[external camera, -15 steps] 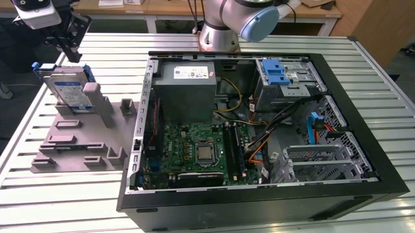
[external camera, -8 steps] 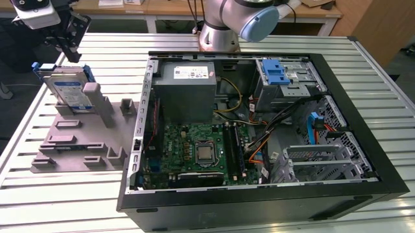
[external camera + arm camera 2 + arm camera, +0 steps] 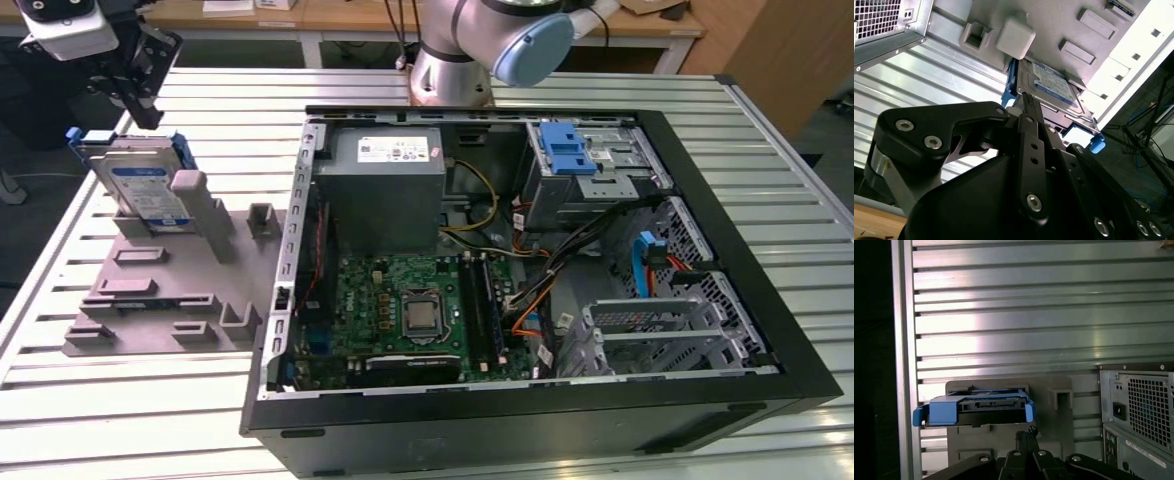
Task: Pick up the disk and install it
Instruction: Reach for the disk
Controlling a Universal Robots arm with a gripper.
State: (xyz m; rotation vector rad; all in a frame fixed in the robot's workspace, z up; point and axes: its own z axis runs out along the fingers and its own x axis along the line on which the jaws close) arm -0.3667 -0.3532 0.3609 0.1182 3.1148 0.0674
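In the exterior view the disk (image 3: 140, 185) stands on edge in a slot of the grey holder (image 3: 160, 300) on the slatted worktop (image 3: 134, 410), to the exterior view's left of the open computer case (image 3: 727, 300). The gripper (image 3: 144, 112) hangs just above the disk's upper edge without touching it. The step in hand looks like the approach for the pick. Doing it well means coming straight down over that thin edge, so that one jaw passes each broad face and neither catches the grey post (image 3: 188, 195) standing close against the labelled face. In the second wrist view the gripper (image 3: 1026, 100) points toward the blue carrier frame of the disk (image 3: 1051, 82), which suggests the line is nearly right. In the first wrist view the disk (image 3: 976, 407) shows edge-on, and the gripper (image 3: 1027, 431) sits off the middle of that edge. There the jaws appear drawn together at one narrow tip and hold nothing, so they would have to part wider than the disk's thickness before any descent. A grip centred along the edge should keep the disk from swinging as it leaves the slot.
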